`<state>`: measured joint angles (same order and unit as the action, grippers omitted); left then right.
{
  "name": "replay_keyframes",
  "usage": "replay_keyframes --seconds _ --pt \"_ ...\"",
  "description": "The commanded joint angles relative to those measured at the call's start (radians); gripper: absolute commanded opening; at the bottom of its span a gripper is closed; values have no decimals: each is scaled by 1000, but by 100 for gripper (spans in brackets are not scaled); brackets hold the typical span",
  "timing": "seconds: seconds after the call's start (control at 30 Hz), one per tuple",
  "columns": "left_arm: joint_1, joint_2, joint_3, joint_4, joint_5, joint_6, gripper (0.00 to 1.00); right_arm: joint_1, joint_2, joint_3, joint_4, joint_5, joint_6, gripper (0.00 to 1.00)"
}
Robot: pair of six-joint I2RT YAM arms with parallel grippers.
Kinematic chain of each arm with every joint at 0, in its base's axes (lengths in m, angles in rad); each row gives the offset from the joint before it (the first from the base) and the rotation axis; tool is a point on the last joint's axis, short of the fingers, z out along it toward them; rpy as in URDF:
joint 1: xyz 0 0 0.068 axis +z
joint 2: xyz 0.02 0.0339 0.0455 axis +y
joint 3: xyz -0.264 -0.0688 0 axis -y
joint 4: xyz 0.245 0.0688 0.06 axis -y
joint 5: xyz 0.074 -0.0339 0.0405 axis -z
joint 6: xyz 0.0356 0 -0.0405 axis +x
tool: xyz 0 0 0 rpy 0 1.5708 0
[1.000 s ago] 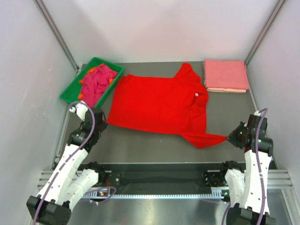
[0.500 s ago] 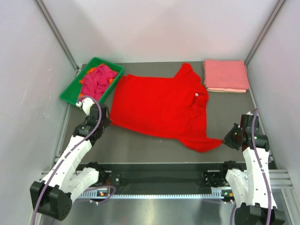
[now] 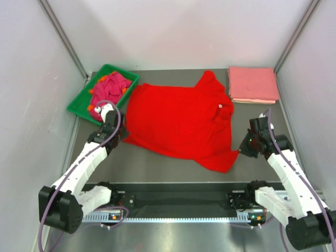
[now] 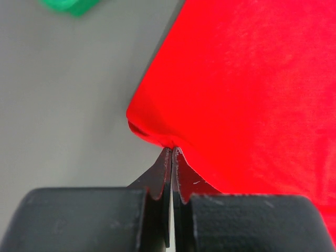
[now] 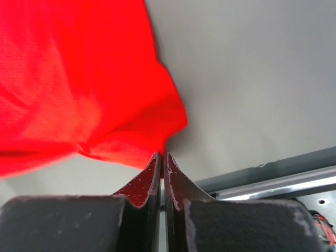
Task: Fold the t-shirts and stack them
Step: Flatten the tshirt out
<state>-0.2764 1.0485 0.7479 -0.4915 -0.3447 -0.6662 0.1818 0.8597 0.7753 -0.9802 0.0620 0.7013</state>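
Note:
A bright red t-shirt lies spread across the middle of the dark table, with a small white neck label near its right side. My left gripper is shut on the red shirt's near-left corner. At the shirt's near-right corner my right gripper is shut on the cloth, lifting it slightly. A folded salmon pink t-shirt stack rests at the far right. Crumpled magenta and orange t-shirts fill the tray.
A green plastic tray sits at the far left corner of the table. A metal rail runs along the near edge between the arm bases. White walls close in the sides and back.
Both grippers have moved away from the near edge, carrying the shirt's near corners with them. The right corner, stretched out to the right before, has come inward and bunched.

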Motion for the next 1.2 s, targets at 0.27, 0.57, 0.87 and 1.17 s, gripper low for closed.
replay_keyframes --seconds 0.27,0.57,0.87,1.17 --pt "5 22 644 19 -2 175 0 19 168 928 -87 387 -91 0" --pt "5 108 1048 154 214 180 0 7 395 1511 35 559 -312 0" --pt "5 186 1229 229 493 111 0 5 277 1425 371 636 -468 0" --pt "5 153 1272 212 532 67 0 7 135 1480 356 630 -494 0"
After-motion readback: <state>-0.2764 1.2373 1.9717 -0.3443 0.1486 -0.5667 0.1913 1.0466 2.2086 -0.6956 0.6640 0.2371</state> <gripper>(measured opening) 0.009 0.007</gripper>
